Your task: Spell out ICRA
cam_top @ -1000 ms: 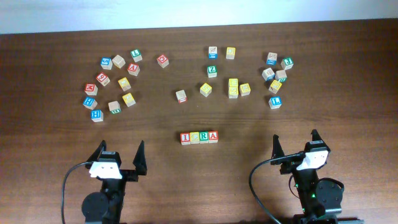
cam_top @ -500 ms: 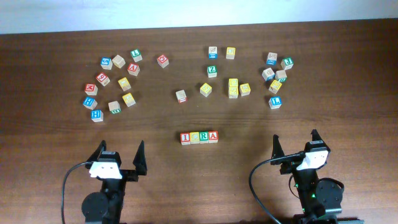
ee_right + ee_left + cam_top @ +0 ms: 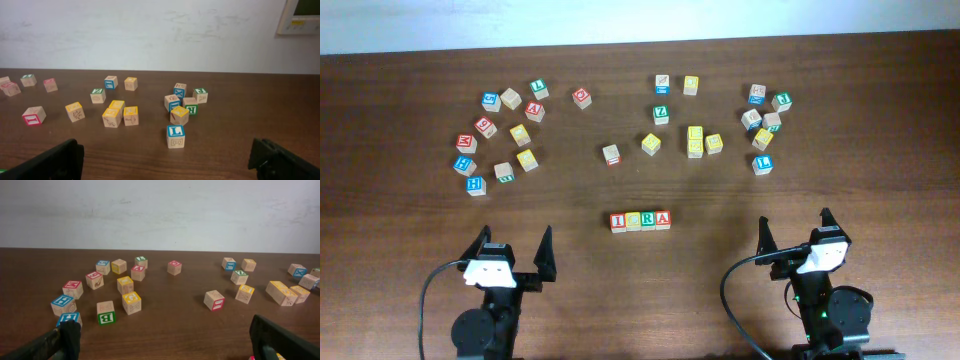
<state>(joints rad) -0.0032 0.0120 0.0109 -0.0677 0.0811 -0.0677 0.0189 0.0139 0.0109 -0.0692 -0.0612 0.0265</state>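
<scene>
Four cubes stand side by side in a row at the table's middle front in the overhead view: red I [image 3: 618, 221], yellow C [image 3: 633, 221], green R [image 3: 648, 220], red A [image 3: 663, 219]. They read ICRA from left to right. My left gripper [image 3: 515, 240] rests near the front edge, left of the row and apart from it, open with nothing between its fingers [image 3: 65, 336]. To the right of the row my right gripper [image 3: 794, 226] is also open and empty, its fingers [image 3: 60, 159] spread wide over bare wood. Neither wrist view shows the row clearly.
Several loose letter cubes lie scattered across the far half of the table: a cluster at the left [image 3: 500, 135], one in the middle [image 3: 692, 138] and one at the right [image 3: 765, 118]. A blue L cube [image 3: 175, 136] sits nearest the right gripper. A white wall runs behind the table.
</scene>
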